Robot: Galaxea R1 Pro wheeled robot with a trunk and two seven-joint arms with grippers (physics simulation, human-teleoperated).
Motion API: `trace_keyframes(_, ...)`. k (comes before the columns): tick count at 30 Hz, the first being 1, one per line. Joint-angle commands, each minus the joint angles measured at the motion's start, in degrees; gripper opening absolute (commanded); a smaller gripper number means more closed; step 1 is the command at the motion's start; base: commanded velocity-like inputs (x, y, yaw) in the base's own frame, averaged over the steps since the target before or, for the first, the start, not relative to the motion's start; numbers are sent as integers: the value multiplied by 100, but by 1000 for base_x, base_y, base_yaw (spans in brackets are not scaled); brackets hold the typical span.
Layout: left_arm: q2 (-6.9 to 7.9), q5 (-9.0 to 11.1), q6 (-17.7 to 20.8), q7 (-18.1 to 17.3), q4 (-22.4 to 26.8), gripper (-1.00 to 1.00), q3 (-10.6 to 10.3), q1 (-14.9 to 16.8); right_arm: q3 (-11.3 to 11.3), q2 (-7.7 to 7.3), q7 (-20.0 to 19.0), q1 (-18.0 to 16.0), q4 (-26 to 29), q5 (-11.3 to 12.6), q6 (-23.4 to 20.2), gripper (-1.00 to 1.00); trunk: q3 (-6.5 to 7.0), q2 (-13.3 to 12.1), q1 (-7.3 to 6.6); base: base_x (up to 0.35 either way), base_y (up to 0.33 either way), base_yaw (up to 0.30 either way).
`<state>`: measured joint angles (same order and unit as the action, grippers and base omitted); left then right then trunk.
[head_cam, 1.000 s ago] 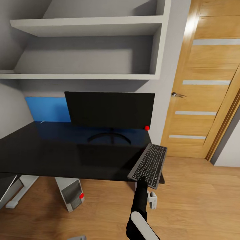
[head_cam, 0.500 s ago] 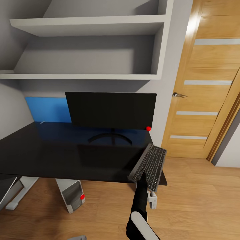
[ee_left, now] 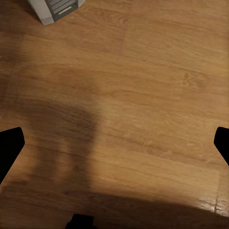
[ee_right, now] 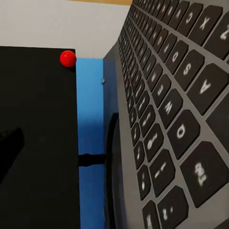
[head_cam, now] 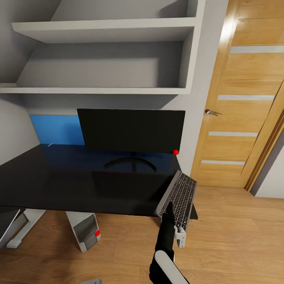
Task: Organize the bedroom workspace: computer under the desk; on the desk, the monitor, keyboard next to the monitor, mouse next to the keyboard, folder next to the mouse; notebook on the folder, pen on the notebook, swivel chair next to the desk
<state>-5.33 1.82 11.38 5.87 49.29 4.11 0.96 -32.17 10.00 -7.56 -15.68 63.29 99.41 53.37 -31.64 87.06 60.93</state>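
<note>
R gripper [head_cam: 170, 208] came up from bottom of head view at the desk's near R corner, black fingers pinching the near end of the keyboard [head_cam: 178, 198]; finger tips hidden against the dark keys, so exact grip point hard to make out. Keyboard was tilted, lying along the desk's R edge, its near end overhanging the front edge; can't tell if far end touched the top. A white bracket-like part [head_cam: 180, 236] showed just below the keyboard's near end, partly hidden by the arm. In R wrist view the keyboard [ee_right: 171, 119] was very close, key legends blurred, a few letters like A, S, X, C readable. L gripper [ee_left: 114, 138]: fingers spread wide, black tips cut off at both sides of L wrist view, nothing between them, just wood floor [ee_left: 143, 95]. Computer [head_cam: 84, 230] stood on floor under the desk [head_cam: 59, 181], upper part hidden by the desk top, red spot on front; a corner of it [ee_left: 55, 8] cut off in L wrist view. Desk's white leg [head_cam: 21, 228] at L partly cut off. Monitor [head_cam: 132, 130] stood at back of desk on round foot, red dot at lower R corner, beyond the keyboard. Blue wall panel [head_cam: 57, 129] behind it, R part hidden by monitor. Grey shelves [head_cam: 102, 29] above. Wooden door [head_cam: 244, 98] w/ handle at R, cut off by frame edge.
</note>
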Motion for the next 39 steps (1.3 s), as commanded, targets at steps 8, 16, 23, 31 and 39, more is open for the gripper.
trace_keyframes(8,-4,27,31,12,10,100,12,2,-13,0,-43,-5,-100,68,20,100,-6,3,0,0,0,0)
trace_keyframes(16,1,29,31,10,10,100,19,2,-12,0,31,-5,-200,94,-372,100,-6,3,0,0,0,0)
trace_keyframes(23,5,29,31,10,10,100,19,3,-9,0,67,-5,-210,96,-518,100,-6,3,0,0,0,0)
trace_keyframes(31,5,29,30,10,13,100,19,2,-1,0,244,-5,-252,96,-536,100,-6,3,0,0,0,0)
trace_keyframes(39,5,29,31,10,19,100,19,2,0,0,393,-5,-272,103,-538,100,-6,3,0,0,0,0)
